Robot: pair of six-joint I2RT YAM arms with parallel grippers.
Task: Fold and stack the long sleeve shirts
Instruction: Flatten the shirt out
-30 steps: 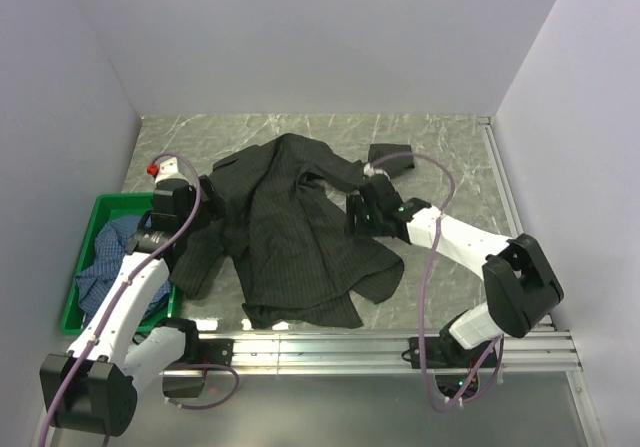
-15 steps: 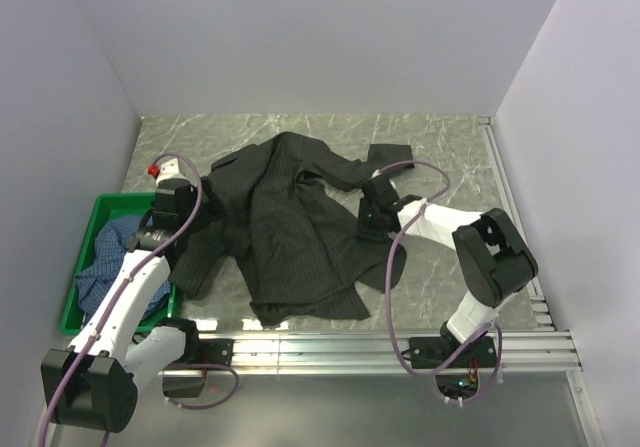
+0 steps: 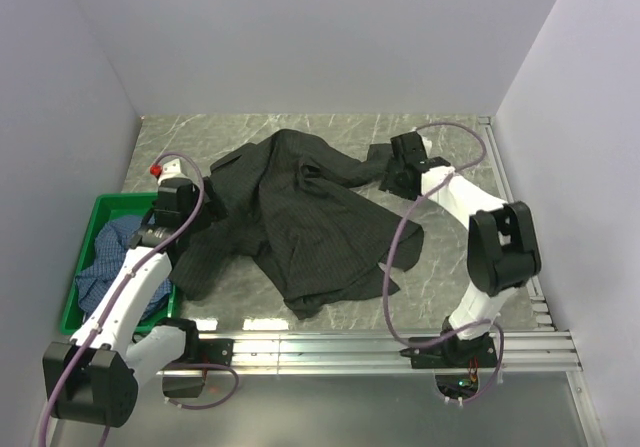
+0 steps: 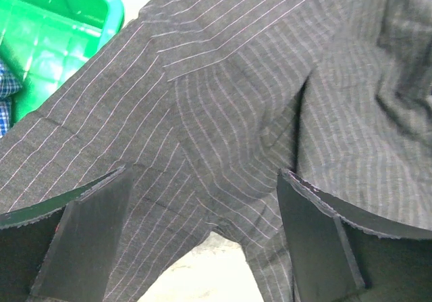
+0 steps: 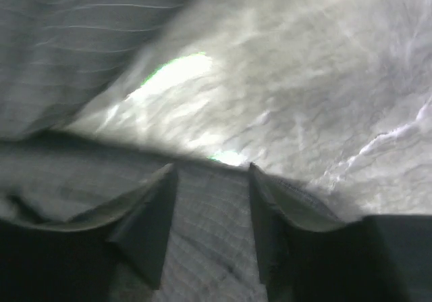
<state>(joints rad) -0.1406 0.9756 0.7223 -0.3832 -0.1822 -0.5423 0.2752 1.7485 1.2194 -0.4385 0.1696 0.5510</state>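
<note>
on the far left you see the green crate (image 3: 120,202) sitting on the bench (image 3: 440,267), close to the left wall. the blue check shirt (image 3: 108,252) lies bunched up inside it.

just right of the crate is your left gripper (image 4: 202,228). it is wide open and holds nothing. its two fingers (image 4: 88,228) stand far apart, well above the left part of the black pinstripe shirt (image 3: 300,217). in the left wrist view, striped cloth fills the gap between them, and a small bit of pale bench shows under the cloth's edge. a corner of the crate shows at the top left of that view.

the black shirt lies crumpled in the middle of the bench, not folded. it spreads from the left gripper across to the right in lumpy folds. one sleeve runs out to the back right.

at the end of that sleeve is your right gripper (image 5: 209,228). its fingers are part way apart with striped cloth lying between them. that view is blurry, so you cannot tell if it is pinching the sleeve or just sitting over it. bare marbled bench lies just past it.

so one shirt is in the crate and one is on the bench.
</note>
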